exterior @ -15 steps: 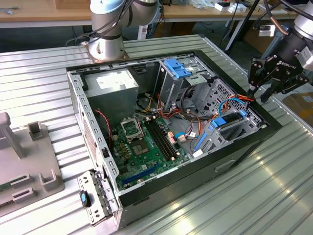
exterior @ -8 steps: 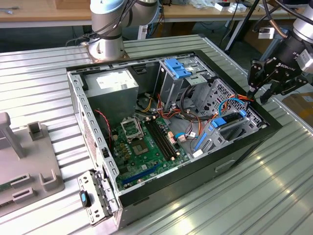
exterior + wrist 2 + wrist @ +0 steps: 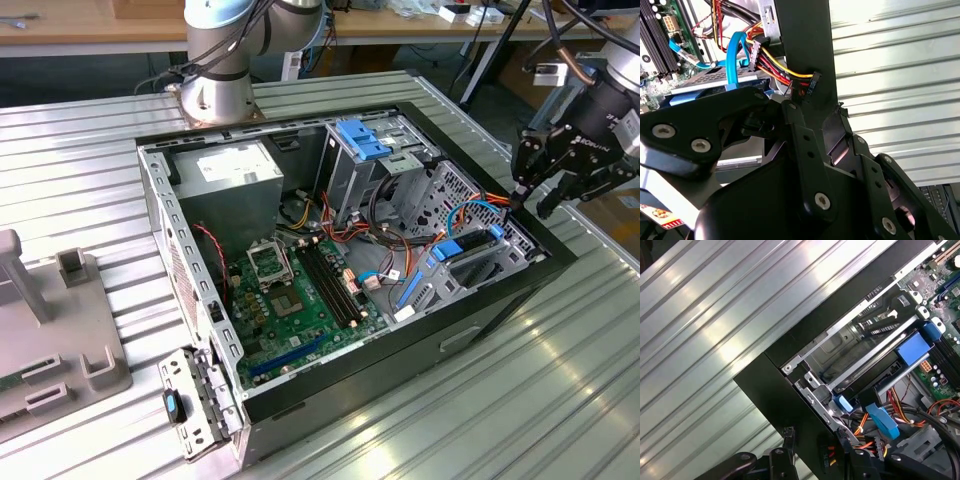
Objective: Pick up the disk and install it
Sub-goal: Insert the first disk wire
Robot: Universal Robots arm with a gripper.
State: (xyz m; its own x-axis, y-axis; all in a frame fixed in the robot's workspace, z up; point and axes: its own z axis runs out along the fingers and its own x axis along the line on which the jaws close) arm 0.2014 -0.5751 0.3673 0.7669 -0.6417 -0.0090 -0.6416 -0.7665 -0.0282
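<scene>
On the ribbed table, computer case laid flat, side panel off, presumably for reach from above. Toward the exterior view's right, drive cage in the case's corner. Seemingly the disk seated there in the second wrist view, blue rail showing, blue data cable meeting it. Farthest that way, gripper tilted down and inward at the case rim; partly open.

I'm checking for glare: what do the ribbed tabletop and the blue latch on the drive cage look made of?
Ribbed tabletop: likely bare aluminium or steel, silver, bright reflections along its ribs. Blue latch: probably moulded plastic, uniform matte blue, no metallic shine.
</scene>
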